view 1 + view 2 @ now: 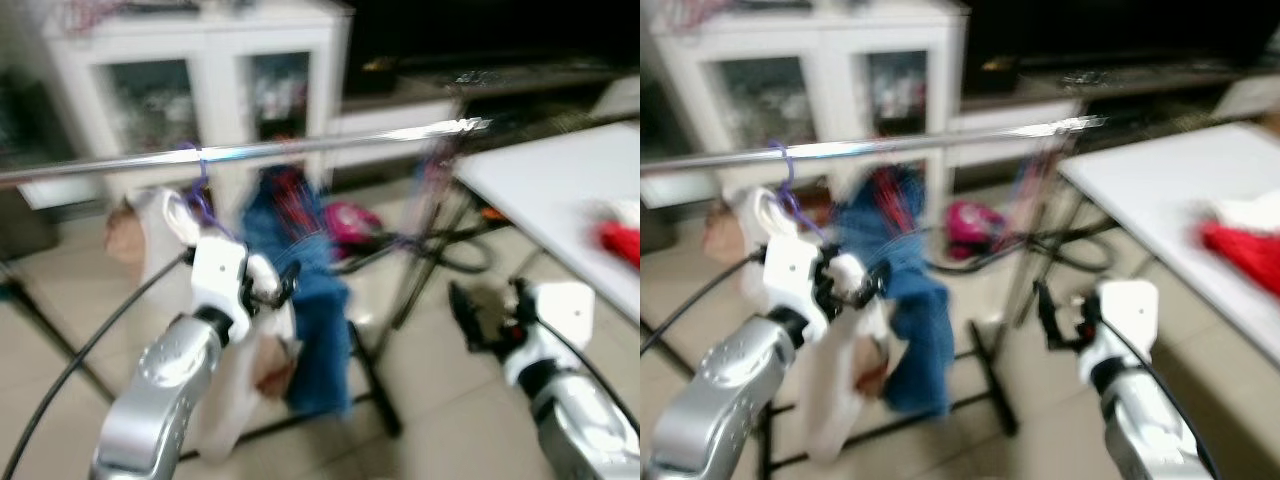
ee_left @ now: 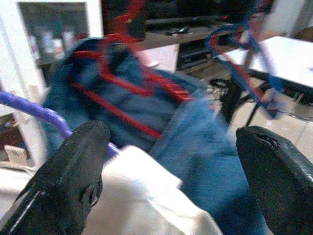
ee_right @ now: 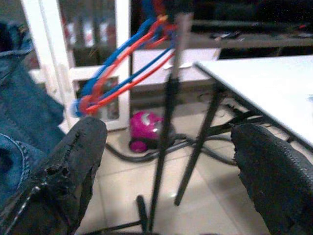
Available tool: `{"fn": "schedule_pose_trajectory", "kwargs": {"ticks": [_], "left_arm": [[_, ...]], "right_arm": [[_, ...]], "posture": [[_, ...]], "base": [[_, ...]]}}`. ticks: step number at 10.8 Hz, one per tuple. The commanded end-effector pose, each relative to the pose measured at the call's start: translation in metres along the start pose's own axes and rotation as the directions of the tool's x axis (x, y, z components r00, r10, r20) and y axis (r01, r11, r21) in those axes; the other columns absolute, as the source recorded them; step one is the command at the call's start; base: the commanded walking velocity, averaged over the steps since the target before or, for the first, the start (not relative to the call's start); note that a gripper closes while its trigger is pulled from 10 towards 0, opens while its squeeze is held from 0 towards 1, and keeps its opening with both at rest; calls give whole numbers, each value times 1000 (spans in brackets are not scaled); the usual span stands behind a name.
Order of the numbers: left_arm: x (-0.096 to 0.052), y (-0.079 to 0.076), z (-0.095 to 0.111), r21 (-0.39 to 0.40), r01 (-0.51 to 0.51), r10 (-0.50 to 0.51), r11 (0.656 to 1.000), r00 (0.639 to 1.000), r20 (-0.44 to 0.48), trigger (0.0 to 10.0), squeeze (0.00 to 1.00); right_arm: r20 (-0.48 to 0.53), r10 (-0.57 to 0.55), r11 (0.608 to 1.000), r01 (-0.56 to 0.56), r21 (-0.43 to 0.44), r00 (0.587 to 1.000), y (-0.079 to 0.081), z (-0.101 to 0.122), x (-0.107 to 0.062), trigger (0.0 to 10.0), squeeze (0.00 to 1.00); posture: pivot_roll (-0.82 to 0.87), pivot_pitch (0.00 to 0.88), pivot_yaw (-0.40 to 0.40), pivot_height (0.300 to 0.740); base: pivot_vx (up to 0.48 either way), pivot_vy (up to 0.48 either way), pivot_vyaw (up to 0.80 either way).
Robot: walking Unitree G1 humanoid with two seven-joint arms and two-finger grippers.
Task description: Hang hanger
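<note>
Your purple hanger (image 1: 196,192) hooks over the silver rail (image 1: 260,150), carrying a white garment (image 1: 165,228) beside blue jeans (image 1: 305,290). Left gripper (image 1: 282,283) sits just below it, fingers spread wide, the white garment between them. Right gripper (image 1: 1045,312) is low near the white table (image 1: 545,190), also spread; red cloth (image 1: 620,240) on top.

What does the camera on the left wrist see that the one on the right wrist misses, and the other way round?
Left wrist view: a purple hanger with a white garment, and a red hanger on denim.

Right wrist view: a pink object on the floor.

Both: red and blue hangers bunched by the rack's upright pole, blue jeans, the white table, and that gripper's own black fingers spread apart.
</note>
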State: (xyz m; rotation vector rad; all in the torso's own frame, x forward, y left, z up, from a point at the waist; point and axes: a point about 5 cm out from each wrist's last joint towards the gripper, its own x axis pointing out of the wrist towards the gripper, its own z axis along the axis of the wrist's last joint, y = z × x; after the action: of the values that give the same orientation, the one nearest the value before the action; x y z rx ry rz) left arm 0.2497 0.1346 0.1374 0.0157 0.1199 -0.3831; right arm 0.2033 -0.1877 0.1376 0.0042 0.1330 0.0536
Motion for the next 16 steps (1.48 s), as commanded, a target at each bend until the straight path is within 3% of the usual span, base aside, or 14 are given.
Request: {"fn": "schedule_pose_trajectory", "kwargs": {"ticks": [1, 2, 3, 4, 6, 7, 9, 13, 15, 16], "left_arm": [[0, -7, -6, -1, 26, -26, 1000, 999, -22, 10000, 1000], [-1, -9, -3, -27, 26, -26, 999, 1000, -5, 10000, 1000], [0, -7, -1, 15, 6, -6, 1000, 1000, -3, 10000, 1000], [-3, -4, 1, 75, -19, 18, 997, 1000, 3, 10000, 859], [-9, 10, 9, 102, -150, 145, 983, 988, 49, 10000, 255], [-8, 10, 11, 105, -151, 145, 983, 988, 62, 10000, 0], [-8, 8, 10, 88, -131, 127, 987, 990, 54, 10000, 0], [-14, 6, 11, 107, -119, 114, 987, 992, 50, 10000, 0], [-15, 5, 11, 110, -117, 112, 987, 993, 48, 10000, 0], [-16, 5, 12, 167, -103, 97, 981, 994, 43, 10000, 0]], "right_arm": [[9, -23, 1000, 23, -3, 1000, -5, 1, -2, 10000, 1000], [33, 40, 999, -39, -32, 999, 5, 7, -2, 10000, 1000], [20, 104, 991, -102, -82, 994, 10, 5, 0, 10000, 1000], [-32, 156, 988, -157, -9, 987, 15, -3, 2, 10000, 1000], [-33, 338, 941, -336, 51, 941, 27, -5, 3, 10000, 1000], [-55, 301, 954, -300, 16, 952, 20, -9, 9, 10000, 1000], [-11, 335, 942, -334, 42, 942, 25, -4, 20, 10000, 1000], [-16, 503, 864, -503, 31, 864, 44, -7, 23, 10000, 1000], [-1, 522, 853, -522, 31, 853, 46, -6, 22, 10000, 1000], [82, 459, 883, -465, 68, 884, 40, 3, 20, 10000, 1000]], "posture": [[61, 0, -20, 740], [56, 0, -17, 740], [67, 0, -23, 740], [84, 0, -27, 740], [111, 0, -30, 740], [114, 0, -30, 740], [121, 0, -24, 740], [150, 0, -33, 740], [155, 0, -33, 740], [158, 0, -35, 740]], "base": [[0, -480, 0], [0, 0, 0], [0, 0, 0], [0, 0, 0], [0, 0, 0], [0, 0, 800], [0, 236, 800], [0, 477, 800], [0, 480, 800], [0, 0, 0]]}}
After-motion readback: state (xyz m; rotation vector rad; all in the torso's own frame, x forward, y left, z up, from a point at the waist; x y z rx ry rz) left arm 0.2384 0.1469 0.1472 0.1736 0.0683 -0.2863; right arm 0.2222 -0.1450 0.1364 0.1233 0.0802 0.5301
